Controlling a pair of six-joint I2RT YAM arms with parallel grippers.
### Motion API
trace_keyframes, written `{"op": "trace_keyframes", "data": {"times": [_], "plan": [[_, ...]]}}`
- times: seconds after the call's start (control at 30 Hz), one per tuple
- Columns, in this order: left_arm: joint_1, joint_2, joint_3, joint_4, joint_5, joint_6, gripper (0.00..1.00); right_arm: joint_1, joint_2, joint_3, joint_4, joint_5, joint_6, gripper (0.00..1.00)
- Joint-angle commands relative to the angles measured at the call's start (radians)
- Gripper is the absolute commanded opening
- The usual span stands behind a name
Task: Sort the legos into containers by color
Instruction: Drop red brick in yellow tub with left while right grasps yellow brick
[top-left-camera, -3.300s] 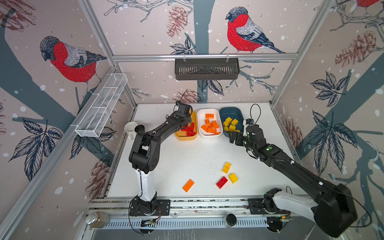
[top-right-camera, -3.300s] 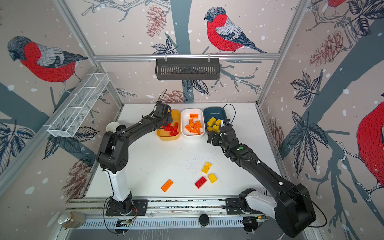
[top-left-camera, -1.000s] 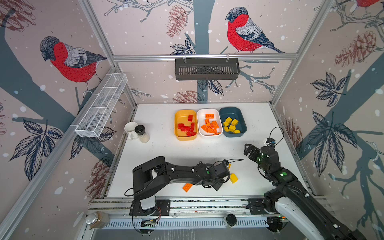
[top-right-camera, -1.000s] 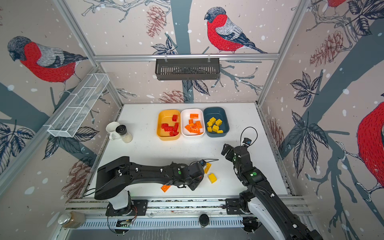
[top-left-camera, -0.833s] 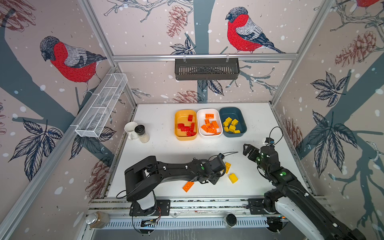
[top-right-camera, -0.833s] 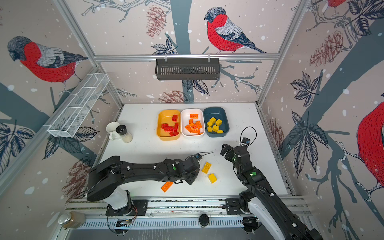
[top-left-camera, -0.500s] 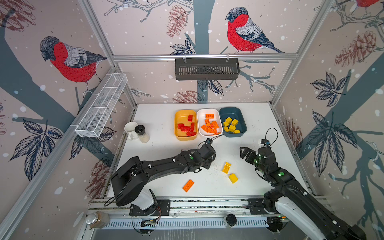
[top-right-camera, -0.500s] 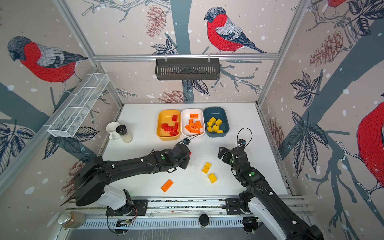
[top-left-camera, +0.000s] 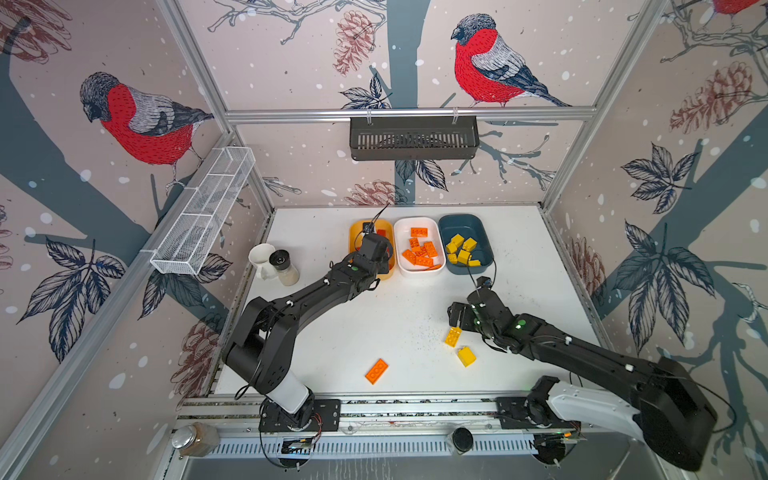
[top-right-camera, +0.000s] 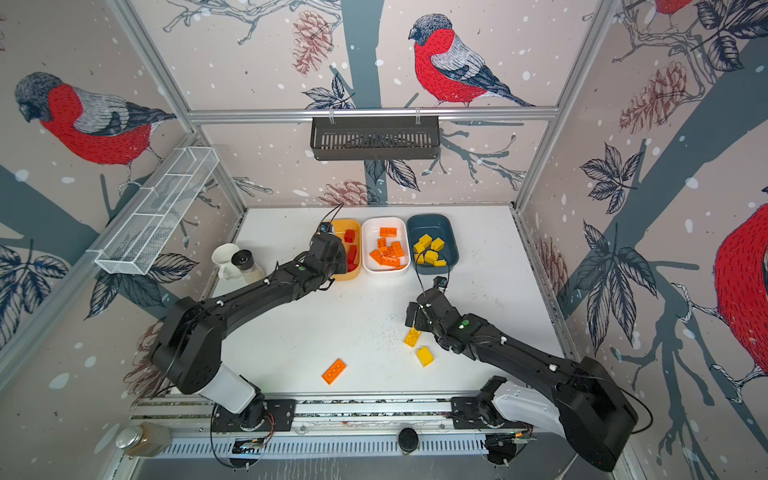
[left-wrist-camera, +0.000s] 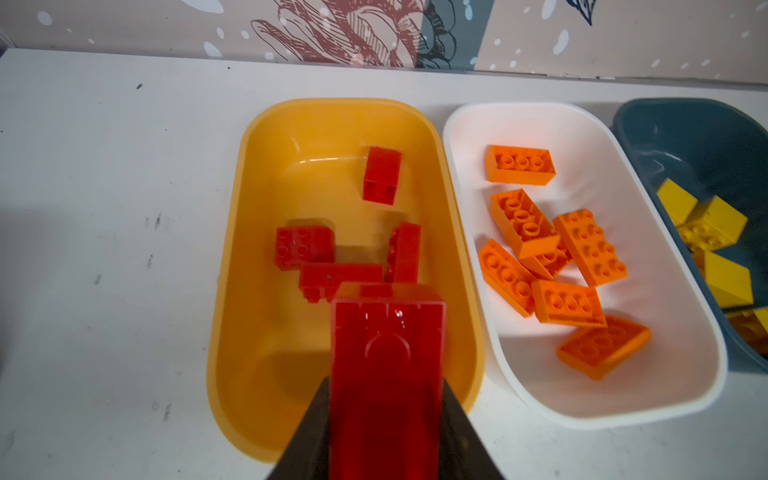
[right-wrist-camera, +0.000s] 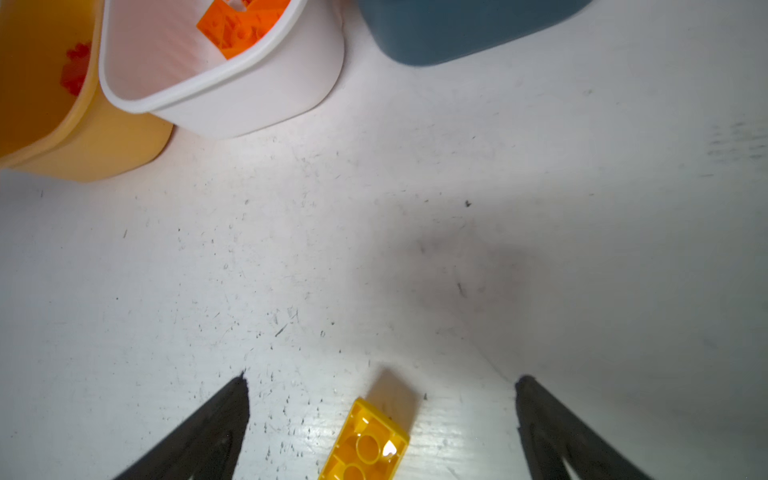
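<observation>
Left hand (left-wrist-camera: 386, 384) around red brick (left-wrist-camera: 388, 345)

Wire mesh basket (top-left-camera: 203, 212): white, long, mounted high on the left.
Slotted basket (top-left-camera: 413, 139): black, hanging at the back.
Mug (top-left-camera: 259, 254): white, right beside a black-capped glass shaker (top-left-camera: 286, 269), at the table's (top-left-camera: 353, 340) left edge.
Jar (top-left-camera: 195, 438): glass, brownish contents, front-left corner.

Left end effector (left-wrist-camera: 385, 386) brought red brick (left-wrist-camera: 386, 353) over yellow-orange tub (left-wrist-camera: 232, 232)
</observation>
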Motion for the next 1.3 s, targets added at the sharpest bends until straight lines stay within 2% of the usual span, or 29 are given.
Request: {"op": "trace_keyframes", "data": {"times": [0.0,0.17,0.33,0.53,0.6,0.7,0.8,0.93,1.13,1.27], "plan": [[0.057,0.040,0.040,0.061,-0.012,-0.029,0.26,0.047,0.063,0.035,-0.054,0.012,0.043,1.00],[0.102,0.154,0.146,0.027,0.007,-0.021,0.29,0.100,0.138,0.059,-0.124,0.071,0.123,1.00],[0.123,0.264,0.280,-0.073,-0.015,-0.011,0.38,0.127,0.182,0.074,-0.140,0.072,0.151,0.97],[0.133,0.319,0.351,-0.095,0.039,-0.009,0.50,0.140,0.230,0.095,-0.133,0.060,0.146,0.90],[0.133,0.332,0.373,-0.114,0.044,-0.011,0.56,0.143,0.245,0.106,-0.141,0.061,0.146,0.86],[0.133,0.339,0.394,-0.141,0.062,-0.008,0.71,0.149,0.263,0.116,-0.162,0.075,0.158,0.79],[0.133,0.322,0.381,-0.138,0.083,-0.002,0.78,0.159,0.268,0.121,-0.165,0.075,0.161,0.74],[0.133,0.283,0.341,-0.123,0.098,0.002,0.96,0.175,0.281,0.127,-0.160,0.065,0.152,0.70],[0.133,0.222,0.284,-0.089,0.133,0.008,0.96,0.207,0.336,0.157,-0.137,0.057,0.108,0.66],[0.133,0.202,0.269,-0.101,0.136,0.008,0.96,0.217,0.379,0.183,-0.139,0.061,0.087,0.58]]}}
